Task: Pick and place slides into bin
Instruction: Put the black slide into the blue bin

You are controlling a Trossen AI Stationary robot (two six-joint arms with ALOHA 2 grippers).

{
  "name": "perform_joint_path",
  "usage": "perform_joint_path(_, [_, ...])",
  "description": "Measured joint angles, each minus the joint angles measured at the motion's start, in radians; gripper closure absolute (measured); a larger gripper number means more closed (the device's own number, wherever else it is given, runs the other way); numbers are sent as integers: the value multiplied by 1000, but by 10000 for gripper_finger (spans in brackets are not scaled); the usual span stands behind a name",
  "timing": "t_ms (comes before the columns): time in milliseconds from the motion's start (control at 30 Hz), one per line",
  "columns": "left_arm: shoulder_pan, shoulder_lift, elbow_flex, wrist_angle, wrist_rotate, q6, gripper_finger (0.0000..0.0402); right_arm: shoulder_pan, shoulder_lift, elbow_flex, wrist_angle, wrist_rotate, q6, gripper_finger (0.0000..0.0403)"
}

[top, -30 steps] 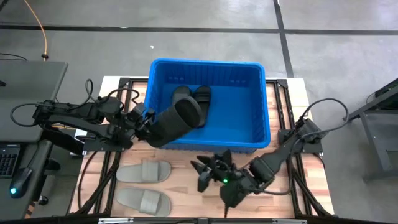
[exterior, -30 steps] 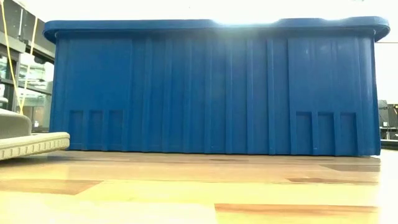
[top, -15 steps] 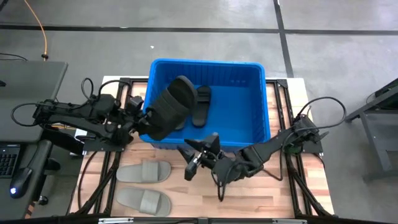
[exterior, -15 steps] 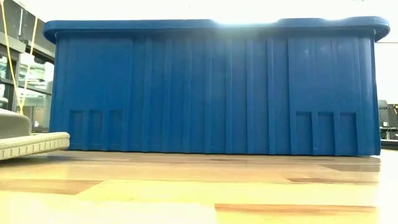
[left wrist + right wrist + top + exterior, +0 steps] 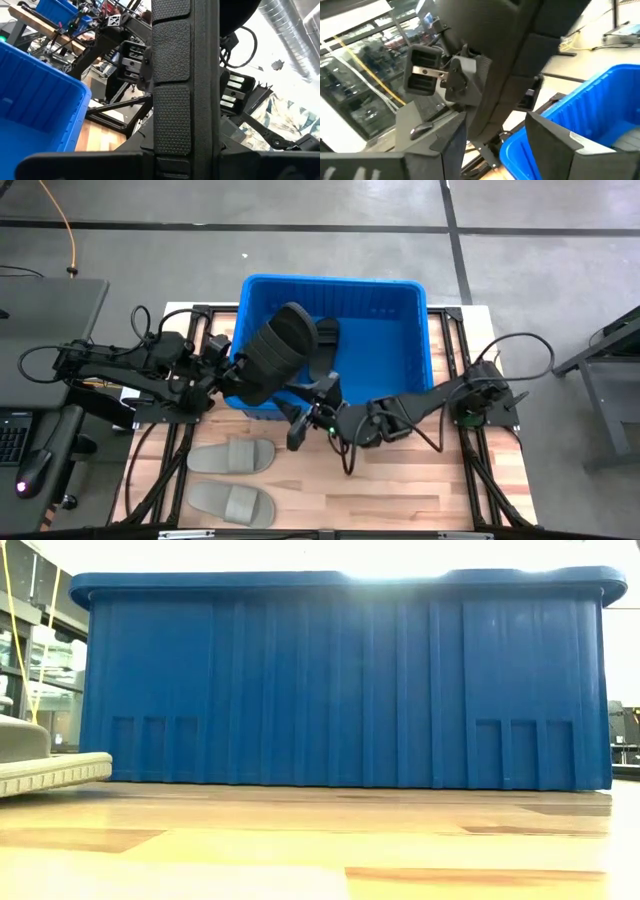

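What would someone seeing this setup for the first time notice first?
The large bright blue plastic bin at the table's far middle, black slides inside. The left gripper holds a black slide sandal over its left rim, the right gripper close beside. Two light grey slide sandals lie near left.

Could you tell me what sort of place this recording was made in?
Probably a robotics lab or workshop: a bare concrete floor with painted lines, a wooden worktable on a black frame, and beside it a desk with a keyboard and mouse.

One blue bin point(image 5: 415, 370), three black slides point(image 5: 275, 352), two grey slides point(image 5: 232, 455)
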Motion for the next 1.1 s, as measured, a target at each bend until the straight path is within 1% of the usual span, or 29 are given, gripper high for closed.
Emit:
perform_joint_path(100, [0, 0, 0, 0, 0, 0, 355, -18, 0, 0, 47, -43, -39, 213])
perform_joint_path(233, [0, -1, 0, 4, 0, 3, 355, -35, 0, 0, 100, -44, -120, 215])
perform_joint_path(300, [0, -1, 0, 4, 0, 7, 355, -45, 0, 0, 117, -58, -119, 217])
perform_joint_path(367, [0, -1, 0, 3, 1, 7, 355, -59, 0, 0, 123, -94, -101, 226])
perform_joint_path(500, [0, 1, 0, 0, 1, 6, 355, -91, 0, 0, 123, -180, -42, 256])
perform_joint_path(600, [1, 5, 0, 3, 0, 4, 355, -103, 0, 0, 124, -180, -25, 285])
perform_joint_path(700, [1, 4, 0, 2, -3, 8, 355, -107, 0, 0, 123, -167, -21, 341])
perform_joint_path(733, [1, 4, 0, 2, -3, 8, 355, -107, 0, 0, 122, -172, -17, 353])
perform_joint_path(767, [0, 3, 0, 2, -3, 7, 353, -107, 0, 0, 119, -183, -15, 354])
perform_joint_path(833, [0, 1, 0, -1, 2, 6, 327, -106, -1, 0, 105, -196, -3, 354])
perform_joint_path(967, [0, -5, -1, -10, 43, -2, 258, -90, -1, 0, -5, -227, 62, 354])
perform_joint_path(1100, [0, -24, -1, -12, 102, -3, 210, -58, 1, 0, -108, -237, 137, 354])
